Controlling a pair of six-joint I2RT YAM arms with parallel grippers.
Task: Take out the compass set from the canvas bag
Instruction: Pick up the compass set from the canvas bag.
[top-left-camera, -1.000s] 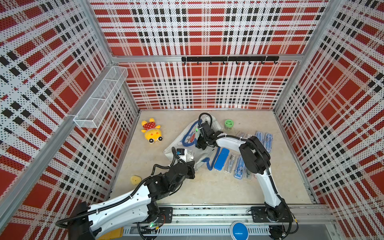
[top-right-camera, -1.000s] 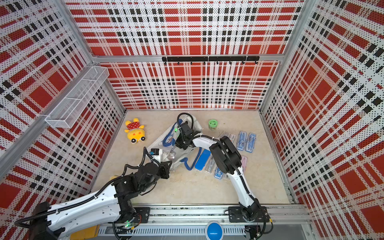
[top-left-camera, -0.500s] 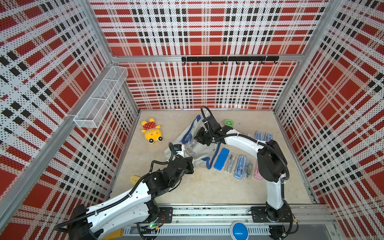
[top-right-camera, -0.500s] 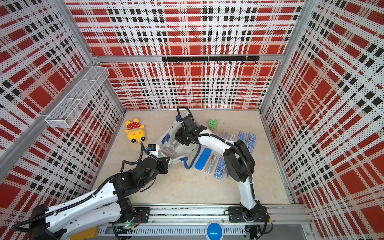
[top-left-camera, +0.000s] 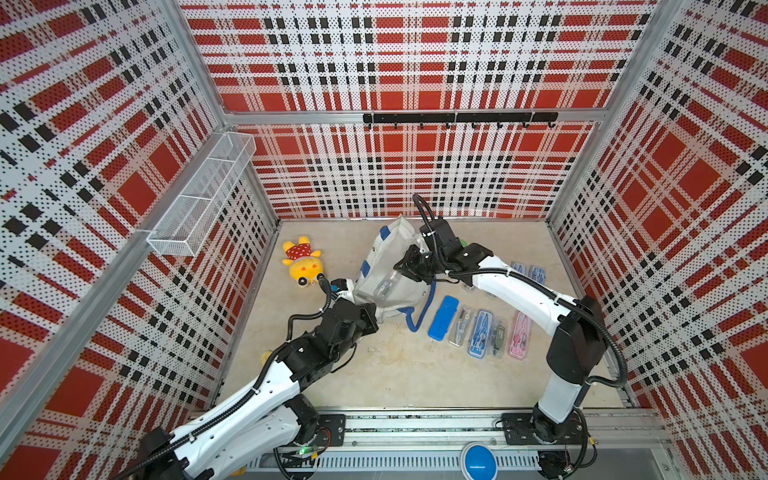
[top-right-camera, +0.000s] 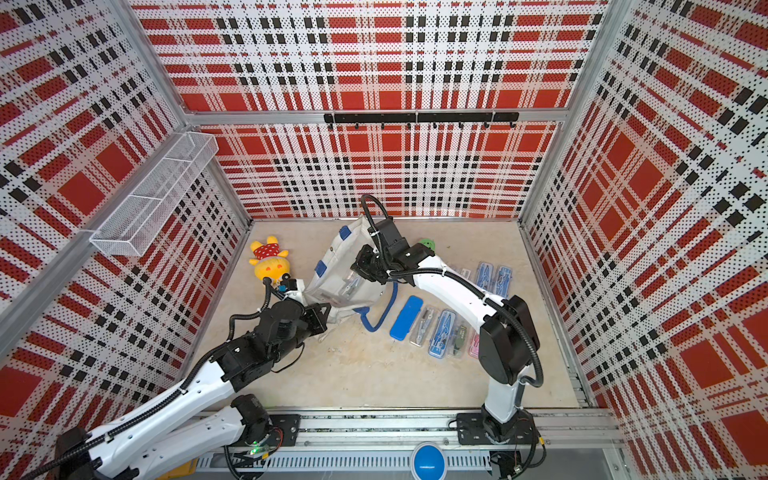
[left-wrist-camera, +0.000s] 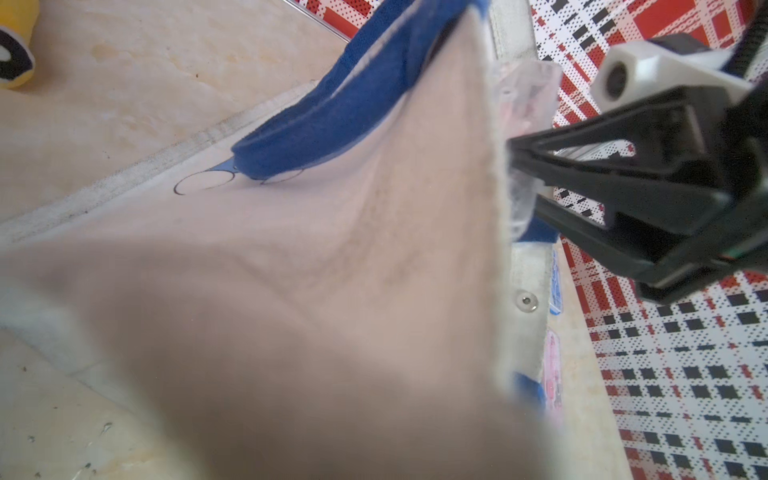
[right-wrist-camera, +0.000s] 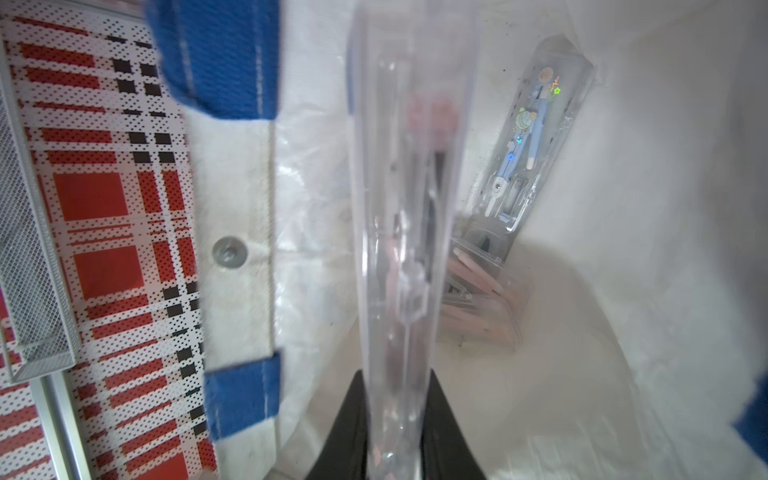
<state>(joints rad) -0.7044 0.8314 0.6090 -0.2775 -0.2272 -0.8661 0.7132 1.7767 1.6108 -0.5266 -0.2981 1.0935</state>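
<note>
Here the bench (top-left-camera: 395, 374) carries the canvas bag (top-left-camera: 384, 274), which is slumped with its mouth gaping upward. The left claw (top-left-camera: 371, 318) is pinched fully closed on the bag's near edge. That hold seems meant to anchor the fabric so it does not ride up with the pull. The right claw (right-wrist-camera: 395, 386) sits in the mouth, its fingers narrowed onto a clear compass set (right-wrist-camera: 409, 199). The set is held edge-on and is only partly clear of the bag. A blue compass case (right-wrist-camera: 534, 137) lies deeper inside. A row of cases (top-left-camera: 480, 332) rests on the bench beside the bag.
</note>
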